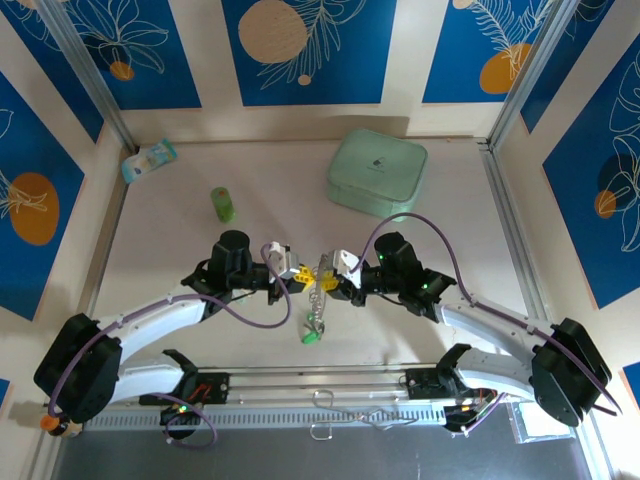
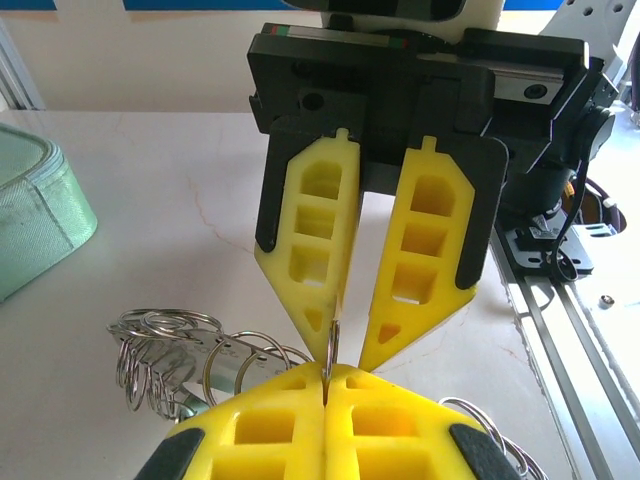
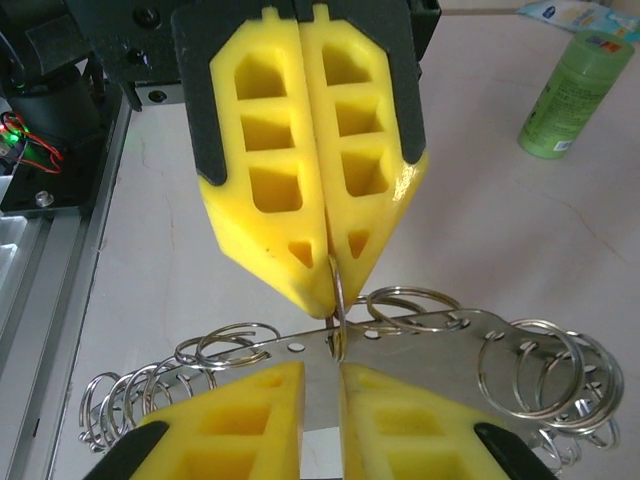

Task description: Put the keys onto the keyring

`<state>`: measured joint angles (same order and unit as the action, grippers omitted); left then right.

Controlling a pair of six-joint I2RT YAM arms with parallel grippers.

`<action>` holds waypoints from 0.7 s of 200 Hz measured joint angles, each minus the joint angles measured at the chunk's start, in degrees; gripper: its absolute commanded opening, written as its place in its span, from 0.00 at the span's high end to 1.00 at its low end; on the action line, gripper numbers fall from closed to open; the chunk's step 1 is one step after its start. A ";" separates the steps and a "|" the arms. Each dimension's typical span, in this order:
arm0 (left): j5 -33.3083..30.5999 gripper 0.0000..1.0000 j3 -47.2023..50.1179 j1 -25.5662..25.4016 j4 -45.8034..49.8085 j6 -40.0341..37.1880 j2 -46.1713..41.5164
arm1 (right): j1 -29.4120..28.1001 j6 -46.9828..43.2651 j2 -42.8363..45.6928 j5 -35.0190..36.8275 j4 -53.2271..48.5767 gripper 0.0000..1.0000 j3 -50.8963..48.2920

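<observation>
The keyring (image 1: 320,292) is a silvery metal strip (image 3: 440,350) strung with many wire rings (image 2: 160,345), hanging at the table's middle between both grippers. A small green-headed key (image 1: 312,335) sits at its near end. My left gripper (image 2: 327,385) is shut on one thin ring (image 2: 331,345) that stands upright from the strip. In the right wrist view the left gripper (image 3: 330,290) pinches that ring (image 3: 338,290) from above. Tip to tip with it, my right gripper (image 3: 322,385) has a narrow gap between its fingers. The ring's edge rests against one of its fingertips (image 2: 318,315).
An upright green cylinder (image 1: 222,204) stands at the back left. A mint-green rounded case (image 1: 376,172) lies at the back right. A small packet (image 1: 148,160) rests in the far left corner. The arms' mounting rail (image 1: 320,385) runs along the near edge.
</observation>
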<state>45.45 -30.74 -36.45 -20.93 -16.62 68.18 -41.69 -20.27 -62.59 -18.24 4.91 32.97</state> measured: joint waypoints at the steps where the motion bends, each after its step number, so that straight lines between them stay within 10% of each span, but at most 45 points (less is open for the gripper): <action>1: 0.00 1.00 0.00 0.00 0.00 -0.07 0.00 | 0.02 0.00 0.00 0.00 0.00 0.82 0.00; 140: 0.55 1.00 0.00 -0.07 1.66 -2.47 -0.02 | -0.74 -0.02 0.00 0.07 0.70 0.87 0.02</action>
<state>46.00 -30.74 -36.51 -19.27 -19.09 68.16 -42.44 -20.29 -62.59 -18.17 5.61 32.99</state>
